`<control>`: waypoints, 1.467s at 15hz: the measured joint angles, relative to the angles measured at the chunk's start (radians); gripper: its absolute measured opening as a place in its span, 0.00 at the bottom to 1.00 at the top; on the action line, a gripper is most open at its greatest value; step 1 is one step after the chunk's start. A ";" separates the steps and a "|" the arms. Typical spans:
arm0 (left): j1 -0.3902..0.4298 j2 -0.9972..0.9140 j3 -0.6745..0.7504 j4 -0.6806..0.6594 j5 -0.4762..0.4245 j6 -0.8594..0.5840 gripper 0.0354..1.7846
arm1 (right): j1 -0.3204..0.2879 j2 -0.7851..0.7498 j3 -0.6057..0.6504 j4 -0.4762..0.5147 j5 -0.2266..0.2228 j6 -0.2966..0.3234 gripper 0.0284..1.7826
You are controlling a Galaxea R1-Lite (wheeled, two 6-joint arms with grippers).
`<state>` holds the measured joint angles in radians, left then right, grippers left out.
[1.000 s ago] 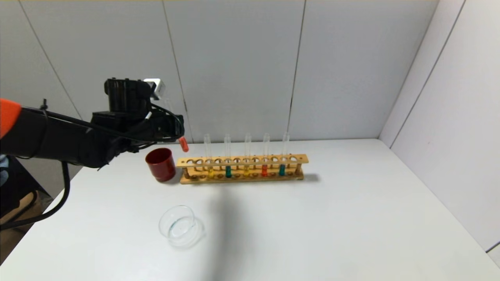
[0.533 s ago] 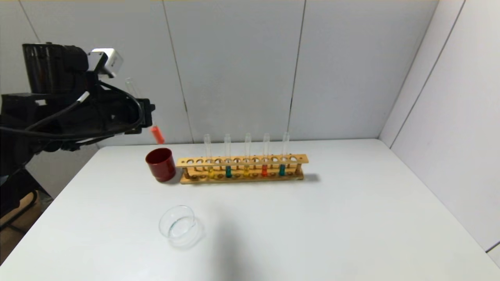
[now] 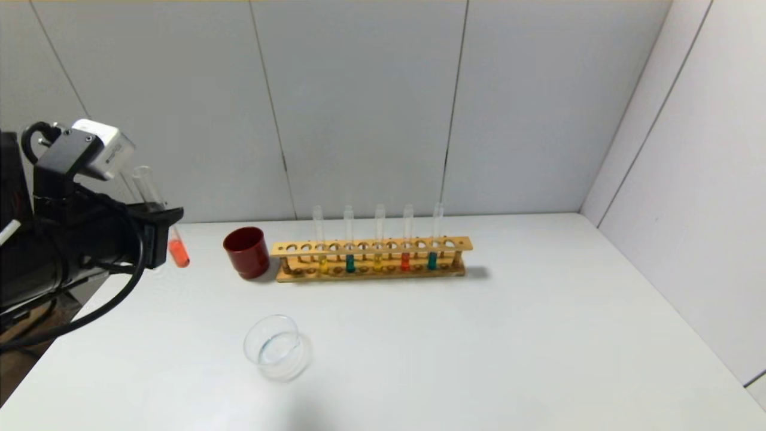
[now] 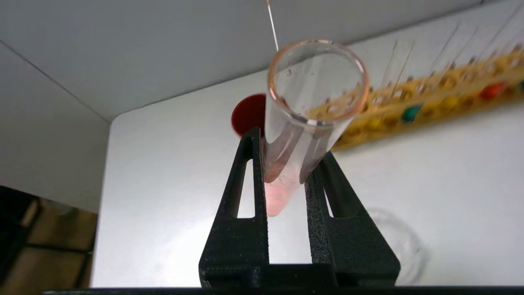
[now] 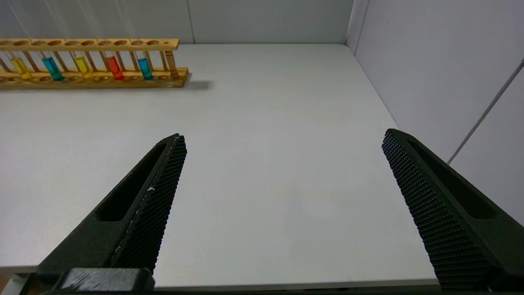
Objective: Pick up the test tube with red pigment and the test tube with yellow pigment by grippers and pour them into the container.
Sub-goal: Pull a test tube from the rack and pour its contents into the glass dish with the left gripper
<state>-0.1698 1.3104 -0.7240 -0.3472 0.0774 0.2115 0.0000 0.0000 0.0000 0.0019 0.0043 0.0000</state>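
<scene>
Where it hangs at the left edge of the head view, the test tube with red pigment (image 3: pixel 170 233) is a slim clear glass tube, tilted, with a short orange-red column in its rounded bottom and an open rim at the top, clamped between the black fingers of the left gripper (image 4: pixel 286 180) above the white table (image 3: pixel 479 347). To its right stand the dark red cup (image 3: pixel 246 252) and the wooden rack (image 3: pixel 371 258), where the test tube with yellow pigment (image 3: pixel 322 263) sits upright near the rack's left end, and the container (image 3: pixel 275 348), a low clear glass dish, rests lower in the frame. Over bare table, the right gripper (image 5: pixel 282 184) has its fingers spread wide, holding nothing.
</scene>
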 joint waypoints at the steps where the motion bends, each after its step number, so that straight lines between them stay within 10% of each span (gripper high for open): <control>1: 0.003 -0.015 0.034 -0.004 -0.006 0.048 0.16 | 0.001 0.000 0.000 0.000 0.000 0.000 0.98; 10: 0.021 -0.047 0.212 -0.138 -0.081 0.181 0.16 | 0.001 0.000 0.000 0.000 0.000 0.000 0.98; 22: 0.237 0.187 0.336 -0.396 -0.346 0.617 0.16 | 0.001 0.000 0.000 0.000 0.000 0.000 0.98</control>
<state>0.0677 1.4977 -0.3881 -0.7436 -0.2683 0.8287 0.0009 0.0000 0.0000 0.0023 0.0043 0.0000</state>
